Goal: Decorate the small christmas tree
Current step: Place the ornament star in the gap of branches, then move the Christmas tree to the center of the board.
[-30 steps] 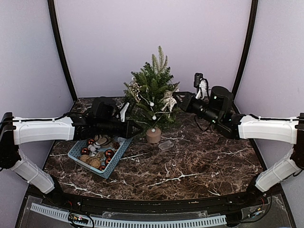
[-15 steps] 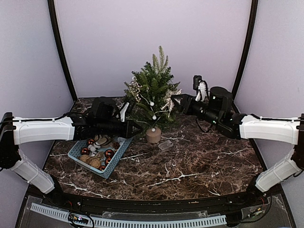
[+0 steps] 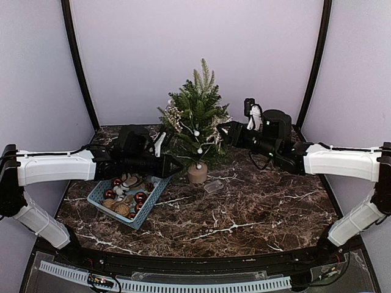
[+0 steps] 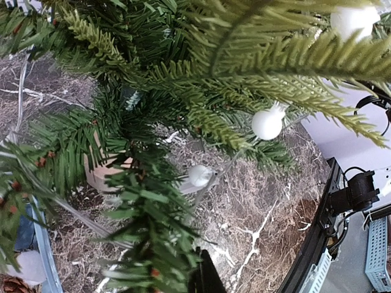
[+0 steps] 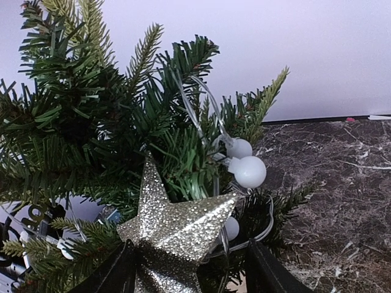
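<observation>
The small christmas tree [image 3: 197, 125] stands at the back middle of the marble table on its pale wooden base [image 3: 197, 174]. White bulbs [image 5: 250, 171] on a clear wire hang in its branches. A gold glitter star [image 5: 174, 235] lies against the right-side branches, between the spread fingers of my right gripper [image 5: 189, 274], which is open. My left gripper [image 3: 174, 165] is shut, and its tips [image 4: 204, 278] are tucked under the lower left branches with nothing visibly held. A bulb [image 4: 200, 175] and the wooden base [image 4: 101, 174] sit just ahead of it.
A blue basket [image 3: 153, 198] left of the tree holds red balls [image 3: 140, 196], pine cones [image 3: 116, 206] and pale ornaments. A small clear plastic piece [image 3: 212, 186] lies on the marble right of the base. Curved black poles and lilac walls close the back.
My right gripper's jaws have spread apart around the gold star, and that arm has shifted slightly left and up toward the tree. The left arm has not moved.
</observation>
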`<state>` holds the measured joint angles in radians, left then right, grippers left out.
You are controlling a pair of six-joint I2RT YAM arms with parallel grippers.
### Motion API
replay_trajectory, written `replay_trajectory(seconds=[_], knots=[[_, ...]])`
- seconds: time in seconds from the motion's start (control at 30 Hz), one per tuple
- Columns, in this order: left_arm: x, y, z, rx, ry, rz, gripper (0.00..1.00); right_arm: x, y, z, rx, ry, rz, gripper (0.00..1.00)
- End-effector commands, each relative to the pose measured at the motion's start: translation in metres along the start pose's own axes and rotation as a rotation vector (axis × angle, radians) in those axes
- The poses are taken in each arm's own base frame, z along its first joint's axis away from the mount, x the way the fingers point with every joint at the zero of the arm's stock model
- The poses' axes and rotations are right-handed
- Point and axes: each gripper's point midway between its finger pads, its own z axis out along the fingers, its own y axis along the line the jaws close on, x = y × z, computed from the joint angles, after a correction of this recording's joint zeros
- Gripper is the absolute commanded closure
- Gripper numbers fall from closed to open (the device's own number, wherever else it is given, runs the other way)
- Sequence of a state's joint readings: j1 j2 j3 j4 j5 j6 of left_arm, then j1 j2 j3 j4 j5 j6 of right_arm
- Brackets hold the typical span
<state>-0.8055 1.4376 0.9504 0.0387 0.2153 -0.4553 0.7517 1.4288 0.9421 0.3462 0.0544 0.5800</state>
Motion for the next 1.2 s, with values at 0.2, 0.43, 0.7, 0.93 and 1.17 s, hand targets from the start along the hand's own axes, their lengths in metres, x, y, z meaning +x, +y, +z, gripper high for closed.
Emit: replay_trajectory(seconds=[0.2, 0.43, 0.7, 0.93, 1.17], knots=[[-0.009, -0.002, -0.012, -0.026, -0.021, 0.025, 1.0, -0.023, 0.013, -0.009, -0.028, -0.029, 0.006, 0.3], [-0.012, 0.014, -0.021, -0.092, -0.028, 0.022, 1.0, -0.061, 0.038, -0.048, -0.08, -0.086, -0.027, 0.16], [-0.024, 0.032, -0.034, -0.114, -0.052, 0.033, 1.0, -0.077, 0.034, -0.089, -0.033, -0.131, -0.041, 0.13], [-0.039, 0.051, -0.039, -0.111, -0.085, 0.079, 1.0, -0.072, 0.026, -0.11, -0.018, -0.141, -0.021, 0.14], [-0.052, 0.057, -0.032, -0.098, -0.097, 0.144, 1.0, -0.061, 0.019, -0.117, -0.005, -0.122, -0.005, 0.14]])
